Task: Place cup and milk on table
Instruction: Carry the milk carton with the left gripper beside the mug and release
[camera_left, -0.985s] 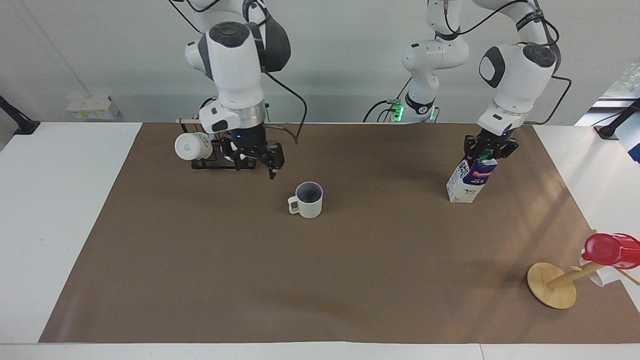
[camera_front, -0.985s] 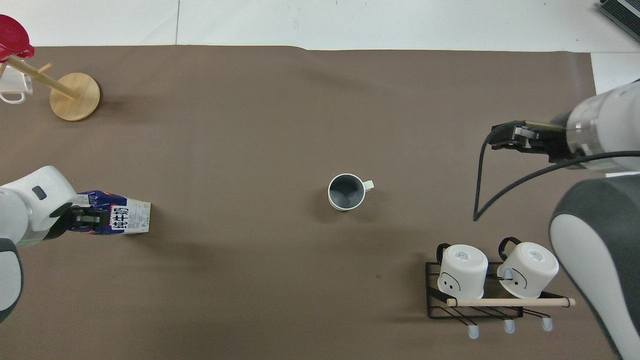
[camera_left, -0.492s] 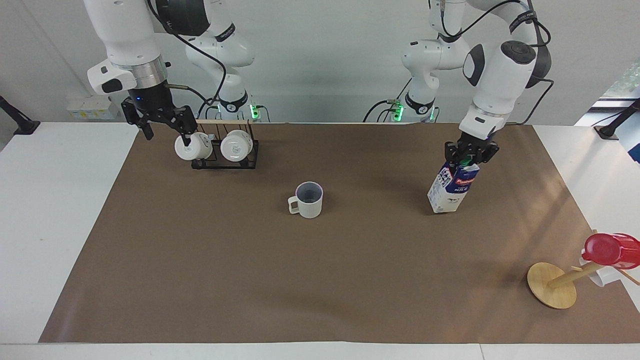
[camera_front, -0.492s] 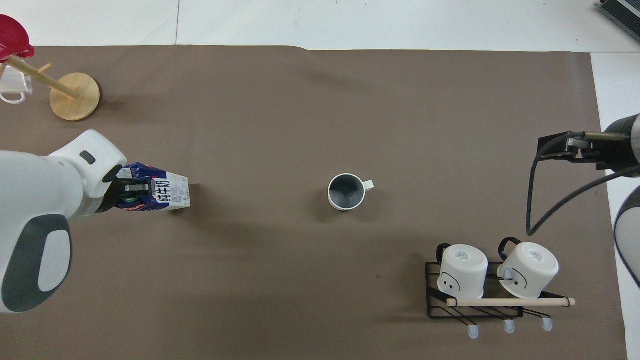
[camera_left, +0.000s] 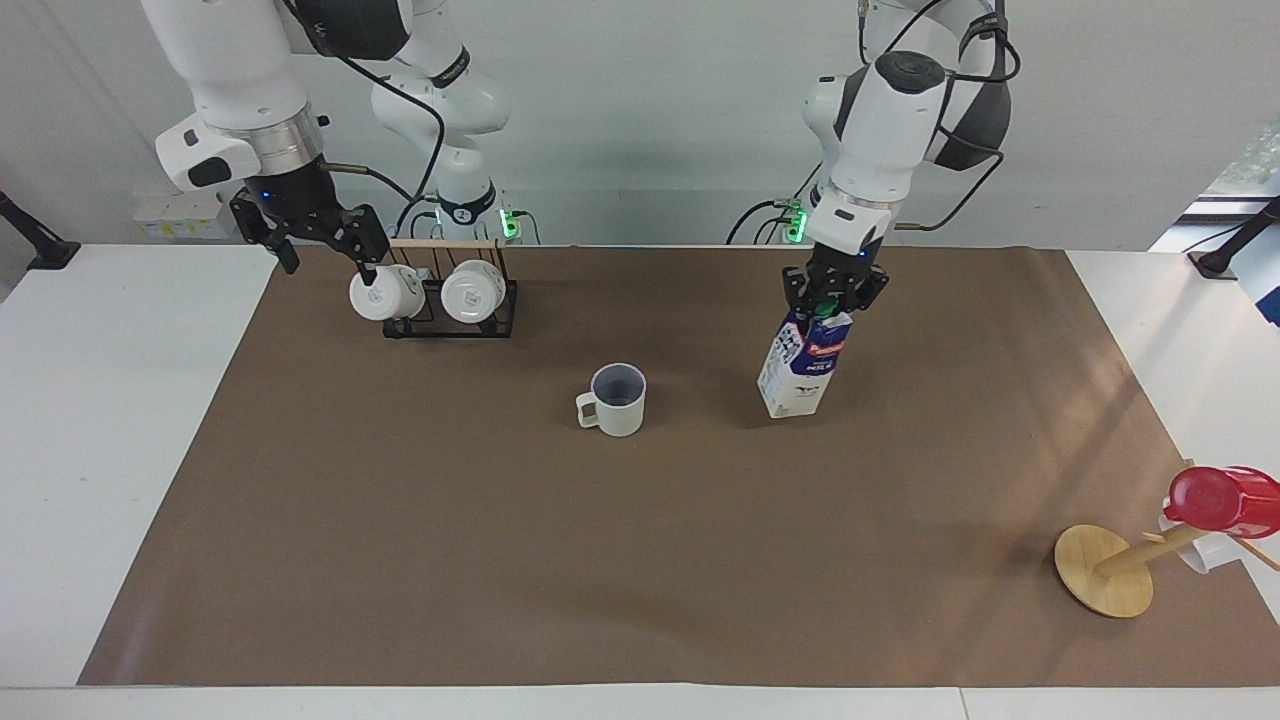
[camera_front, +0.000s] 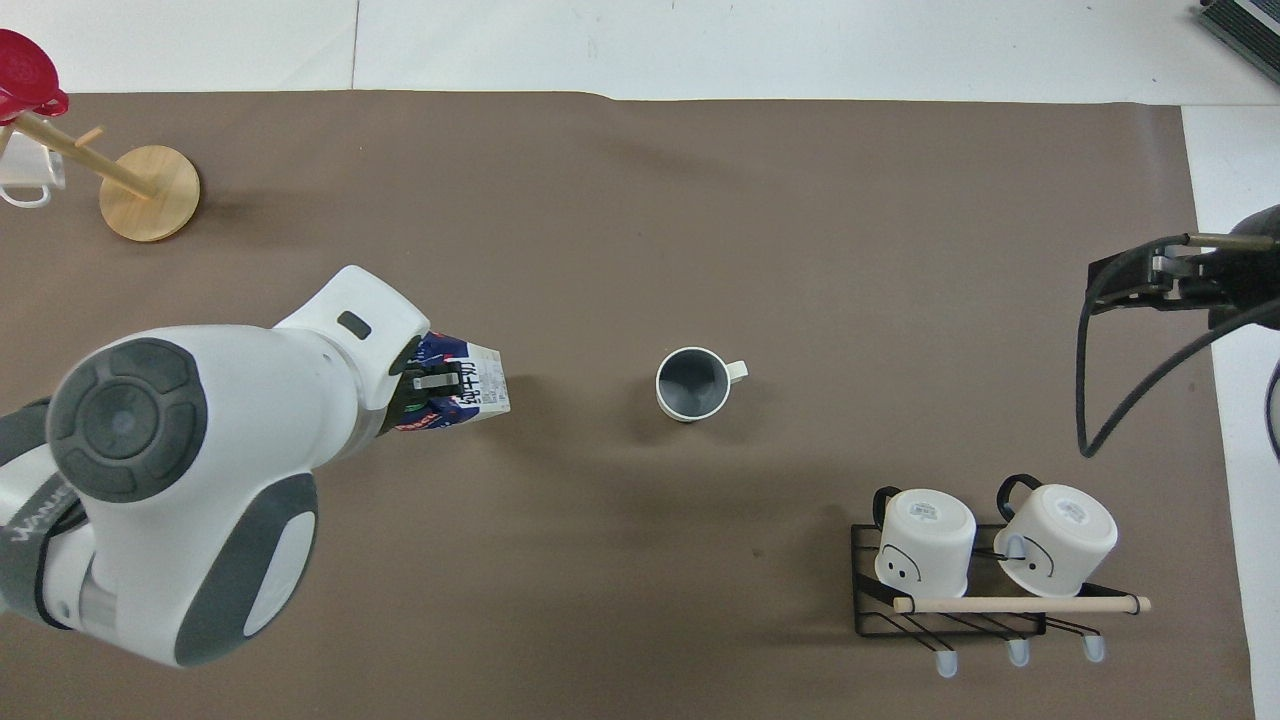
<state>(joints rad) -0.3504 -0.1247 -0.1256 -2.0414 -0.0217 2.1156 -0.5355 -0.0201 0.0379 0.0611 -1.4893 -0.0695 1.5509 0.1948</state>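
The left end effector (camera_left: 832, 292) pinches the tilted milk (camera_left: 800, 364) by its top over the surface (camera_left: 700, 520), beside the upright cup (camera_left: 614, 399), while the right end effector (camera_left: 322, 245) waits spread high up, off to the side of the mug rack (camera_left: 450, 300).

Two white mugs (camera_front: 925, 540) lie on a black wire rack (camera_front: 870, 610); a red cup (camera_left: 1215, 498) hangs on a wooden stand (camera_left: 1103, 570).

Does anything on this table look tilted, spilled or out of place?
Only the milk stands out: it leans instead of standing upright, gripped at its top by the left pincer. The cup stands upright on the table, and nothing looks spilled.
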